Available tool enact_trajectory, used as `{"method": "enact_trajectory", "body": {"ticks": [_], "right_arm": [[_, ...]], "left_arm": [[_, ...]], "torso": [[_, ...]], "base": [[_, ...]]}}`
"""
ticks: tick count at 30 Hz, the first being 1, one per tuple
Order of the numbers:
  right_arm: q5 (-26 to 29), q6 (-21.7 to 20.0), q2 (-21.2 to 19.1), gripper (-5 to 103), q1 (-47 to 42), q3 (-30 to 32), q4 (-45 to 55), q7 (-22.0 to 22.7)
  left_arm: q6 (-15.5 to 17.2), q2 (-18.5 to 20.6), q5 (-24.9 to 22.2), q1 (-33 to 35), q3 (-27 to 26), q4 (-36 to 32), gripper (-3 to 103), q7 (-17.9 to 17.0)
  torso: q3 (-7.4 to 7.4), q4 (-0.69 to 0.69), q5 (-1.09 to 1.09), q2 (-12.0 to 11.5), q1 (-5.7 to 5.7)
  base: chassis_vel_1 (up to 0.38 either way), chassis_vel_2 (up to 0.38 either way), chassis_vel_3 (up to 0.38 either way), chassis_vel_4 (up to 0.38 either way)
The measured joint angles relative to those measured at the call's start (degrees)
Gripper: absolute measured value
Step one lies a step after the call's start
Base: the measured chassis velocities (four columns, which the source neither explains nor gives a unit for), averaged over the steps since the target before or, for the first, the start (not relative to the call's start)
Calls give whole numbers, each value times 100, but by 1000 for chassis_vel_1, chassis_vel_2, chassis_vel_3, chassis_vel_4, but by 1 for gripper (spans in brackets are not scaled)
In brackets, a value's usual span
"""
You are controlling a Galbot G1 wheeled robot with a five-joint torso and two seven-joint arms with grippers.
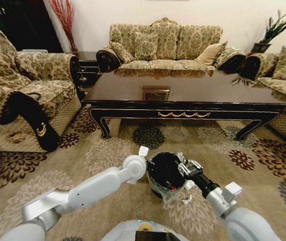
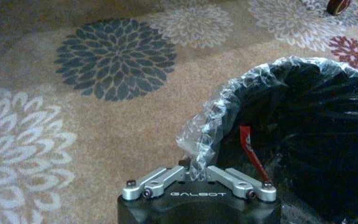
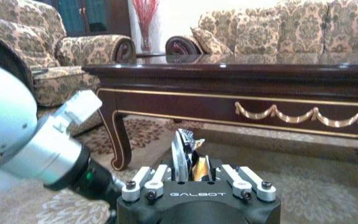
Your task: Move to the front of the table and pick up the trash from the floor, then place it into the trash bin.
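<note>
The black trash bin stands on the carpet floor in front of the dark table. My left gripper is at the bin's left rim. In the left wrist view the left gripper is shut on the clear liner. A red wrapper lies inside the bin. My right gripper hangs over the bin's right rim. Seen from the right wrist, that gripper is shut on a crumpled piece of trash. A white scrap lies on the floor beside the bin.
An armchair stands on the left, a sofa behind the table and another seat on the right. The table's curved leg is well to the left of the right gripper. Open carpet lies between bin and table.
</note>
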Motion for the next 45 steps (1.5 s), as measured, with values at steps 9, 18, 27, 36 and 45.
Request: {"method": "enact_trajectory", "body": {"ticks": [9, 18, 27, 36, 45], "right_arm": [[-45, -75, 85, 61, -124, -33, -2, 59], [-51, -89, 210, 93, -185, 0, 28, 97], [407, -123, 366, 100, 85, 139, -227, 378], [520, -109, 391, 100, 565, 74, -1010, 449], [-22, 181, 665, 100, 758, -14, -2473, 275]], "left_arm": [[0, 33, -47, 7, 10, -38, 0, -40], [0, 198, 17, 313, -251, -166, 0, -51], [-1, 1128, 585, 1738, -1950, -502, 0, 556], [1, 1653, 880, 3135, -3531, -894, 0, 1018], [0, 1747, 828, 3258, -3629, -1085, 0, 1087]], "torso": [[0, 0, -2, 0, 0], [0, -1, -2, 0, 0], [0, 0, -2, 0, 0], [-1, -1, -1, 0, 0], [-1, -2, -2, 0, 0]], "base": [[0, 0, 0, 0], [0, 0, 0, 0], [0, 0, 0, 0], [0, 0, 0, 0], [0, 0, 0, 0]]}}
